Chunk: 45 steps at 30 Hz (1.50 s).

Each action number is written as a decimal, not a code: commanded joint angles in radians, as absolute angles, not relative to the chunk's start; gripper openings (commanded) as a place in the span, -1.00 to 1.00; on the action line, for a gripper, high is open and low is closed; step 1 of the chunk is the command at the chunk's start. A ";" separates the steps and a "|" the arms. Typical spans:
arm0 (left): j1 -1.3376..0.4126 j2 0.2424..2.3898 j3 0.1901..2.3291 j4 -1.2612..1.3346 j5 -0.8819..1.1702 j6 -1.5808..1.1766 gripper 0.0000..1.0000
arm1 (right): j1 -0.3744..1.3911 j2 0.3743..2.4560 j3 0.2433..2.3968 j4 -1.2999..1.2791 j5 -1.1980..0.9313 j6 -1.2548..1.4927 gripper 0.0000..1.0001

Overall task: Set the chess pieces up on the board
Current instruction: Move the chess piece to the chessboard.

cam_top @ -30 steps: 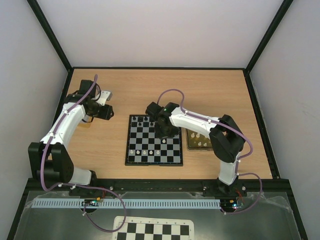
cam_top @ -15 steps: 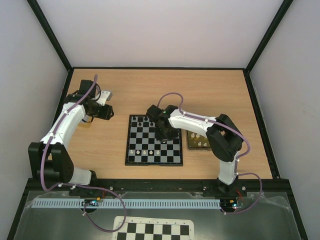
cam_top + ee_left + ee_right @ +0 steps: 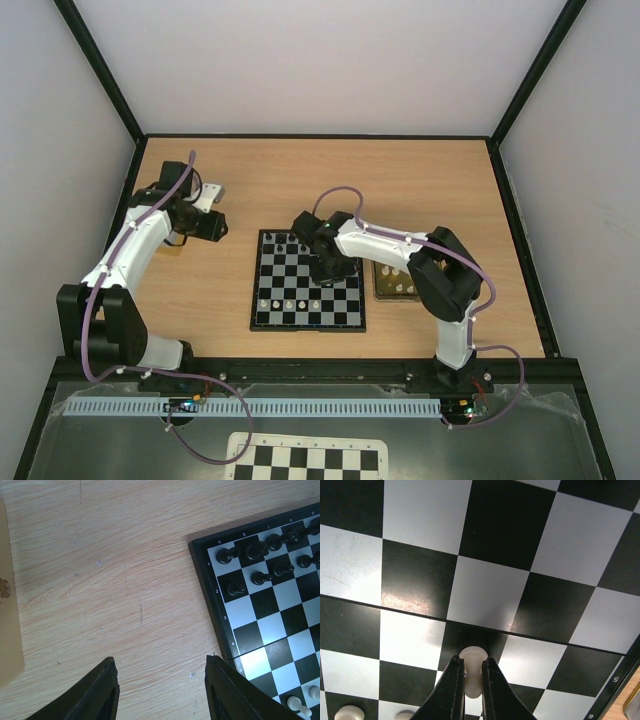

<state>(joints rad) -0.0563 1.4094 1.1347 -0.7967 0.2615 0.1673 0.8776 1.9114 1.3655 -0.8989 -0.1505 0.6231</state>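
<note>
The board (image 3: 307, 326) lies at the table's middle, with black chessmen (image 3: 285, 240) along its far edge and a few white chess pieces (image 3: 289, 302) in its near rows. My right gripper (image 3: 328, 268) reaches down over the board's right half. In the right wrist view it (image 3: 471, 661) is shut on a cream pawn-like piece (image 3: 472, 653), which stands on a black square of the board (image 3: 485, 590). My left gripper (image 3: 213, 222) is off the board's far-left corner. It (image 3: 161, 659) is open over bare wood beside the board's frame (image 3: 205, 590).
A gold tin tray (image 3: 398, 283) with more pieces sits just right of the board, under the right arm. Other white pieces (image 3: 348, 712) stand near the held one. An unframed checker sheet (image 3: 305, 460) lies in front of the arm bases. A tan flat object (image 3: 7, 630) lies left of the left gripper.
The right gripper has lowered slightly over the board and its jaws have closed on the white piece. The left arm has not moved.
</note>
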 commanded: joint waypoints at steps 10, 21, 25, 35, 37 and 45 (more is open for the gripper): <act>-0.061 1.398 1.129 -0.799 0.268 0.160 -0.02 | 0.951 1.838 1.253 -0.890 -0.147 0.675 -0.92; -0.072 1.399 1.141 -0.805 0.265 0.158 -0.02 | 0.981 1.804 1.235 -0.887 -0.149 0.708 -0.92; -0.075 1.399 1.143 -0.807 0.265 0.158 -0.02 | 0.989 1.793 1.228 -0.885 -0.150 0.720 -0.93; -0.078 1.396 1.144 -0.808 0.265 0.158 -0.02 | 1.009 1.768 1.204 -0.880 -0.156 0.745 -0.93; -0.078 1.395 1.145 -0.809 0.265 0.158 -0.02 | 1.013 1.766 1.201 -0.877 -0.158 0.748 -0.93; -0.080 1.389 1.140 -0.809 0.264 0.158 -0.02 | 1.022 1.773 1.203 -0.873 -0.164 0.752 -0.93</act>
